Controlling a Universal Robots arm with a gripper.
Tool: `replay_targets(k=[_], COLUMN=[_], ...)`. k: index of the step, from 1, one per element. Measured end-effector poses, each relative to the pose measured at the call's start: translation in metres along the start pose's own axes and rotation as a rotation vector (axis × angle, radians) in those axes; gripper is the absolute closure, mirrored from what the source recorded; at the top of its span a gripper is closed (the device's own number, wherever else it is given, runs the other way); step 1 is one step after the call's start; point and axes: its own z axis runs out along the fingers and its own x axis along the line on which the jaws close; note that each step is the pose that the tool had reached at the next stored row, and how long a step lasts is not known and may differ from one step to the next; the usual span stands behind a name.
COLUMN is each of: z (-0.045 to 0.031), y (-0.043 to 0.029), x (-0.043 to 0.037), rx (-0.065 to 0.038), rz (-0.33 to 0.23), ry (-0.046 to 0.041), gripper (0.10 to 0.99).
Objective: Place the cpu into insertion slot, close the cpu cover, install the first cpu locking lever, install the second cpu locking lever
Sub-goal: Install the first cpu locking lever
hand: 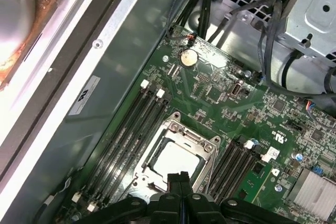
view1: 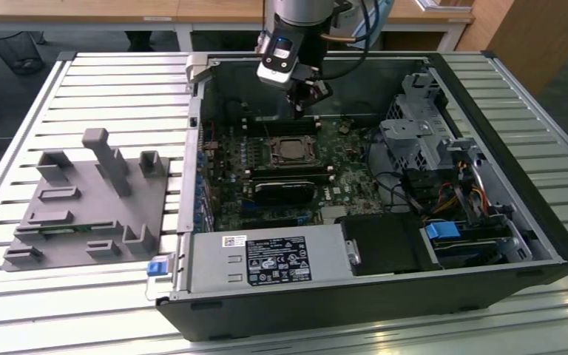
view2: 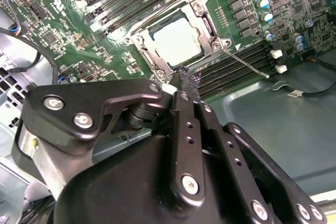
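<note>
open computer case (view1: 521, 222) lies on slatted table (view1: 116, 89). gripper (view1: 300, 111) hangs over motherboard (view1: 348, 159), fingers pressed together, holding nothing, tips just beside cpu cover (view2: 157, 51). cover lies flat over cpu (view2: 177, 39), seated in insertion slot (view2: 205, 23). one thin locking lever (view2: 247, 65) juts outward from cover's corner.

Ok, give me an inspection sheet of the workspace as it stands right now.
Surface: slatted metal table with an open computer case lying on it.
Job's things: cpu sits in the cut-out of the cpu cover, which lies flat; one thin silver lever angles out from the cover's corner.
Clutter: grey fixture block beside the case, on the exterior view's left.
Gripper: gripper has its fingers together beside the cover; nothing seen held.
Cables: coloured wires near the drive bays.
Surroundings: wooden desks behind the table.
</note>
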Motion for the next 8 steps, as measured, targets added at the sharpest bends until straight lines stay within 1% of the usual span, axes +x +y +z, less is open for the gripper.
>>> replay_targets(k=[8], z=[0.0000], y=[0.0000], x=[0.0000], rx=[0.000], rz=[-0.047], ry=[0.0024], gripper=[0.980])
